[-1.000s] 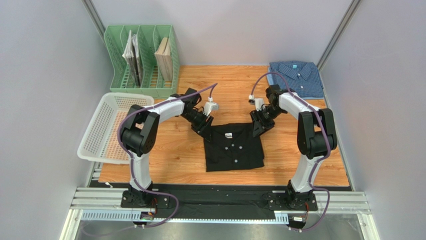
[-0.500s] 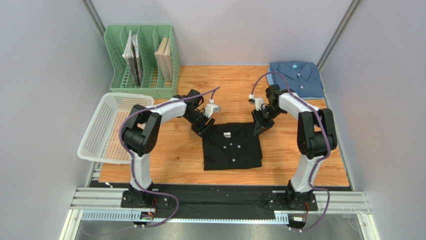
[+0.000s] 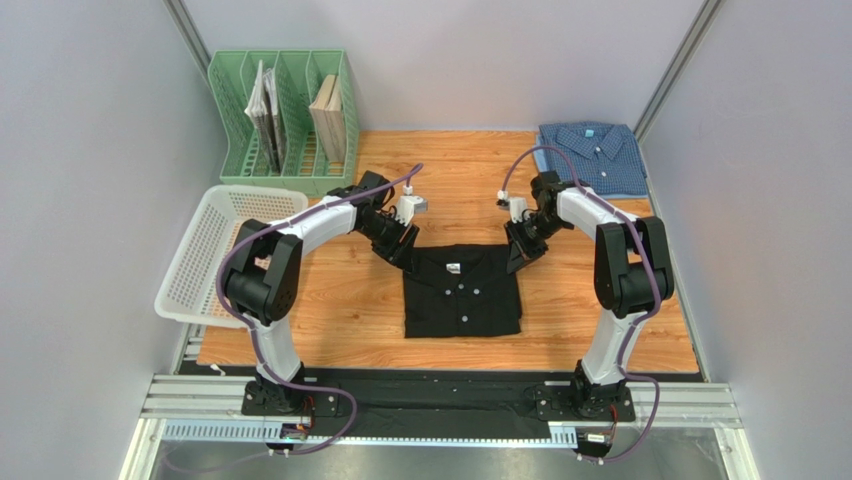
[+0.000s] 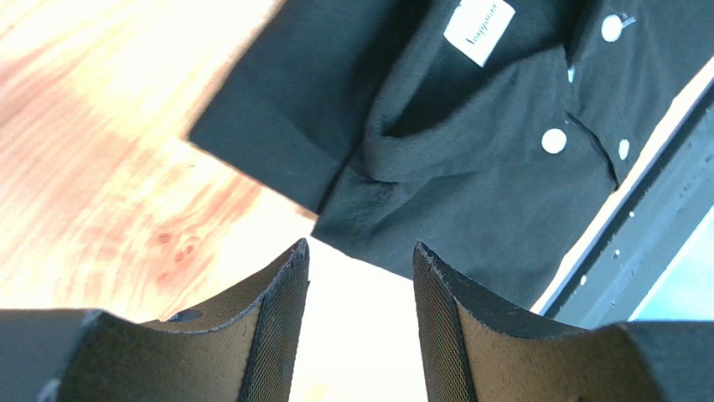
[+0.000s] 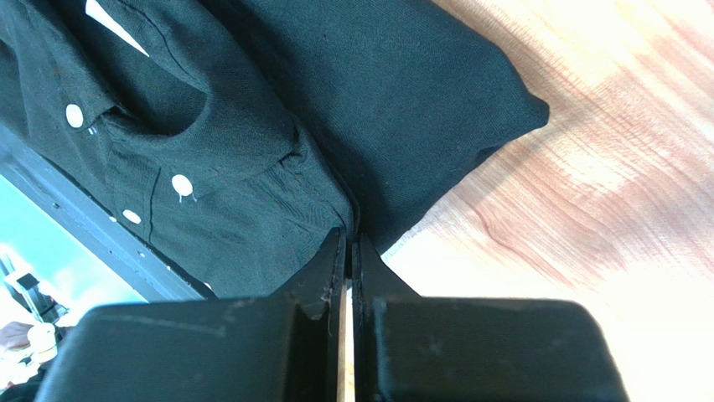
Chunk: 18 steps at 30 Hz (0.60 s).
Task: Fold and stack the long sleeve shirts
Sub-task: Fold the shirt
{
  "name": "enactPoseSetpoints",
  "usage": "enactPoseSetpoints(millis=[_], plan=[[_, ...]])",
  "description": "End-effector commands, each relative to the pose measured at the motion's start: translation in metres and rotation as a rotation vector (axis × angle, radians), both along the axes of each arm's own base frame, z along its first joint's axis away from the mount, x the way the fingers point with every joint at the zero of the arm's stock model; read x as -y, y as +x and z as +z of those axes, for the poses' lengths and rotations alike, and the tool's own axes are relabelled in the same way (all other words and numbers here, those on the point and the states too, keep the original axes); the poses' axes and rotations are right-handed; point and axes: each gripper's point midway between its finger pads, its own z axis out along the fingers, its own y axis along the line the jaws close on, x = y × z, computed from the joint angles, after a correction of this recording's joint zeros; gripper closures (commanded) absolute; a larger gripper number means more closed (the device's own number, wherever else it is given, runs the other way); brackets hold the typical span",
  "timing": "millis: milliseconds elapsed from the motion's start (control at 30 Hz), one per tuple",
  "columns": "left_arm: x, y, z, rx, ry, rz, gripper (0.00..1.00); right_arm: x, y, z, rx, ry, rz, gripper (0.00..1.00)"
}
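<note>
A: Left side first. What's there?
B: White basket (image 3: 205, 255) at the left edge of the table (image 3: 340, 310), green file rack (image 3: 285, 120) behind it with a few books in the slots.
A: Left arm (image 3: 320, 215)?
B: Rises from its base, then the long link runs away and to the right, and the wrist bends down at the end. Left gripper (image 4: 360, 255) is tilted toward the far left corner of the black shirt (image 3: 463, 293). Fingers apart, nothing between them — only bare wood under the gap, shirt edge just beyond the tips.
A: The shirt itself?
B: Folded to a neat rectangle, mid-table between the two grippers. Collar at the far end, white buttons (image 4: 553, 140) facing up, label showing inside the collar.
A: Right arm (image 3: 590, 212)?
B: Mirror pose — up from the base, elbow high, long link going away and leftward, wrist tipped down. Right gripper (image 5: 346, 243) has its fingers pressed together, tips right at the shirt's far right corner. Can't tell if any cloth is caught between them.
A: Second shirt?
B: Blue shirt (image 3: 592, 155), folded, collar up, in the far right corner of the table. Well apart from the black one and from both grippers.
</note>
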Motion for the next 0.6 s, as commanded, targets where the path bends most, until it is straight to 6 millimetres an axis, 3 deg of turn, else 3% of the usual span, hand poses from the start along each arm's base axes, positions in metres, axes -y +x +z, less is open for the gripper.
enactPoseSetpoints(millis=[0, 267, 367, 567], plan=[[-0.003, 0.008, 0.001, 0.004, 0.026, 0.027, 0.46, -0.006, 0.006, 0.006, 0.038, 0.027, -0.001, 1.00], [-0.001, -0.002, -0.021, -0.090, 0.032, 0.015, 0.52, -0.006, 0.005, 0.007, 0.037, 0.029, -0.007, 1.00], [0.004, -0.005, -0.017, -0.100, 0.001, -0.001, 0.62, -0.007, 0.006, 0.008, 0.038, 0.031, -0.012, 1.00], [0.008, -0.003, 0.015, -0.023, -0.061, -0.007, 1.00, -0.010, -0.001, 0.029, 0.048, 0.061, -0.024, 1.00]])
